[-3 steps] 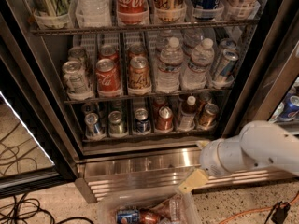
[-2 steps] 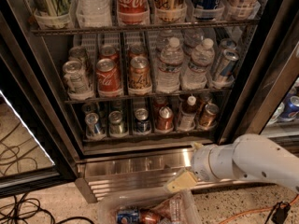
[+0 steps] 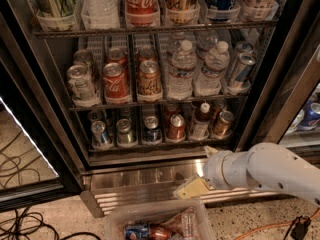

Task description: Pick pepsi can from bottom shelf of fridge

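1. Currently the gripper (image 3: pixel 191 188) is held low at the bottom centre of the frame, in front of the ribbed steel grille (image 3: pixel 135 178) and below the bottom shelf (image 3: pixel 160 145). Nothing is seen held in it, and it is fully open.
2. The pepsi can (image 3: pixel 152 130) is stood in a middle lane of that shelf, in the lower centre of the frame. It is flanked by a pale silver can (image 3: pixel 125 132) toward the left of the frame and a copper-red can (image 3: pixel 176 127) toward the right.
3. A neighbour could be grasped by mistake, since the lanes are narrow and the cans are packed side by side (the copper-red one is nearest the arm).
4. The shelf edge or the rack above could be struck on the way in, because little headroom is left over the cans.
5. The can could be tipped or pushed back if it is met off-centre.
6. The can's side mark is hardly made out, the rear cans of each lane are hidden, and the arm (image 3: pixel 270 171) is cut off at the right edge.
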Controlling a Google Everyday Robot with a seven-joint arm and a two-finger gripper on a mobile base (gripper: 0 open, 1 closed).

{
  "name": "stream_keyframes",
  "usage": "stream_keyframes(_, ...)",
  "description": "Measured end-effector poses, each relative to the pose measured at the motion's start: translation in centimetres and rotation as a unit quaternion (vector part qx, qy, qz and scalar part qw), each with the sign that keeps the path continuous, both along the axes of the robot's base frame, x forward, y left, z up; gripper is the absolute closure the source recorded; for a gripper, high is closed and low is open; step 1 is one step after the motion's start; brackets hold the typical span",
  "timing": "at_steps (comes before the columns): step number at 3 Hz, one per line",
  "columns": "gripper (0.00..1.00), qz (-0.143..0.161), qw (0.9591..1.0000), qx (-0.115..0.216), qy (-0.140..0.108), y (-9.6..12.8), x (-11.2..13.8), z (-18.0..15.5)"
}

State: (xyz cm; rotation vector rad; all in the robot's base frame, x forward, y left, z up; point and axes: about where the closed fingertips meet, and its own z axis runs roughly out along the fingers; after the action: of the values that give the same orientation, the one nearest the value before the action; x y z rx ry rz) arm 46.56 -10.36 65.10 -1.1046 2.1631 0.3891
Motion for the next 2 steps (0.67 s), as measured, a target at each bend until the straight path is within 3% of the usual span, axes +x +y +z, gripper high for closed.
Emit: stream_keyframes(2, 0.0, -0.026, 0.9983, 0.051, 0.002, 4.7, 2.5, -3.3)
